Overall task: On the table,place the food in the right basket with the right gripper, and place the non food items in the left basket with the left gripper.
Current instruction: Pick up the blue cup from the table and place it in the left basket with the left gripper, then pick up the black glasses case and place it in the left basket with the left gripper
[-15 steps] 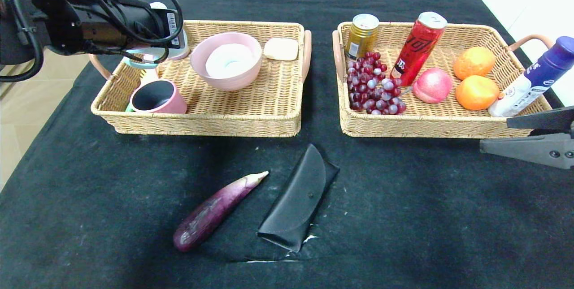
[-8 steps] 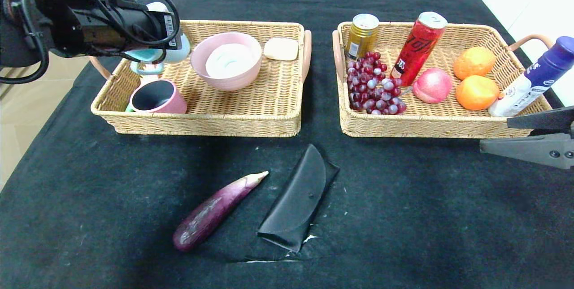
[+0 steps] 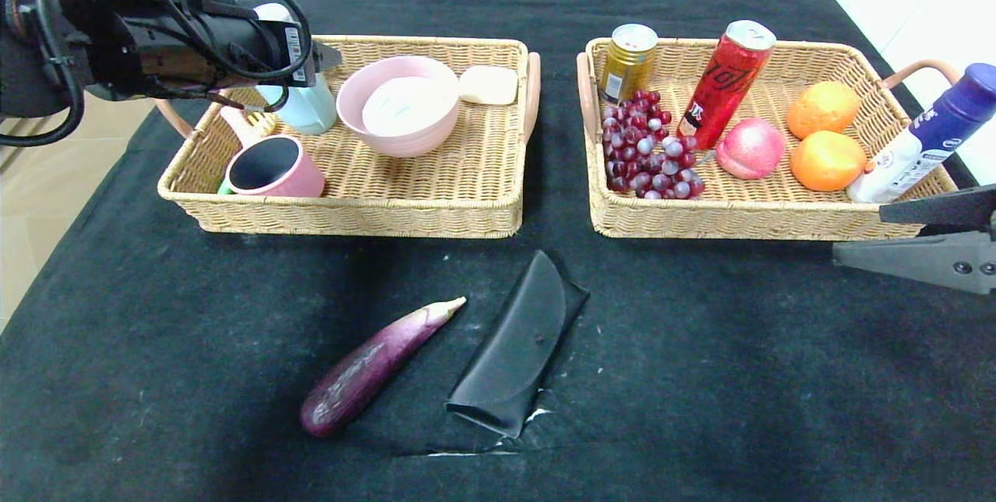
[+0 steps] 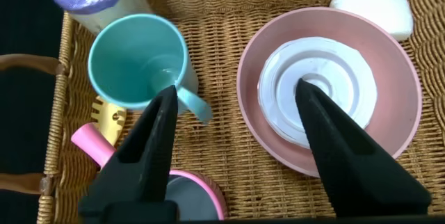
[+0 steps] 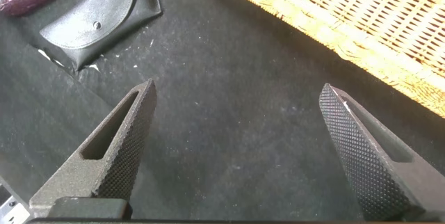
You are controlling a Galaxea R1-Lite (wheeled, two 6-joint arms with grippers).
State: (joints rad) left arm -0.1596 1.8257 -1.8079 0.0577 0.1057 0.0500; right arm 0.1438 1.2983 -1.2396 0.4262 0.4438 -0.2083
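We noted the left pincer (image 4: 236, 106) spread above the teal cup (image 4: 142, 60) in the left basket (image 3: 350, 206); right pincer (image 5: 236, 123) spread, idle.

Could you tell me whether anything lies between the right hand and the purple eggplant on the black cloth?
Yes: the black leather glasses case lies beside the purple eggplant, on the side facing the open right hand.
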